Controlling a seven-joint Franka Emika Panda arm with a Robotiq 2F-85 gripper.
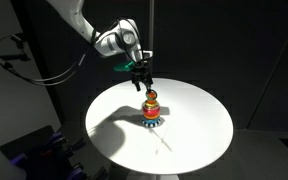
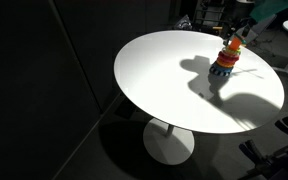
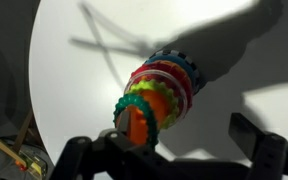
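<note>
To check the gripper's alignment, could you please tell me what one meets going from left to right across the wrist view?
One gripper finger → stack of coloured rings on the white table → other gripper finger. The fingers stand wide apart, one at the top of the stack, the other off to one side.

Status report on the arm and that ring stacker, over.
Gripper poised just above ring stacker toy, jaws open, contact unclear. Toy upright on round white table. Nothing seen in the way.
</note>
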